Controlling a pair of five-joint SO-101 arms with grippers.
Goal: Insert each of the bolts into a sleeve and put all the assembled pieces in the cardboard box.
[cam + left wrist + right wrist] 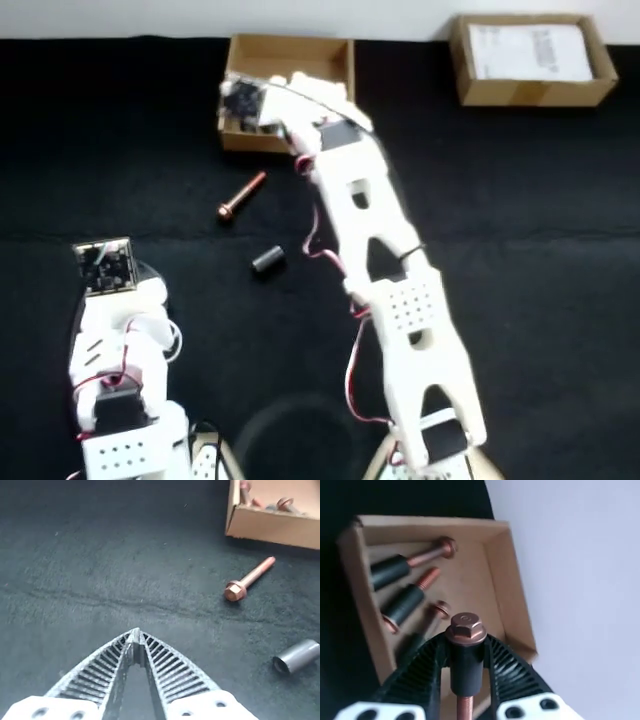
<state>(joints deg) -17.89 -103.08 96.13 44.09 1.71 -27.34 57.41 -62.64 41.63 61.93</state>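
Note:
My right gripper is shut on an assembled piece, a copper bolt inside a black sleeve, held above the open cardboard box. Three assembled pieces lie in that box. In the high view the right arm stretches to the box at the back. A loose copper bolt and a dark sleeve lie on the black mat in front of the box. My left gripper is shut and holds nothing, hovering low over the mat, with the bolt and sleeve ahead of it.
A second cardboard box with a white sheet in it stands at the back right. The black mat covers the table. A white wall or surface lies past the box.

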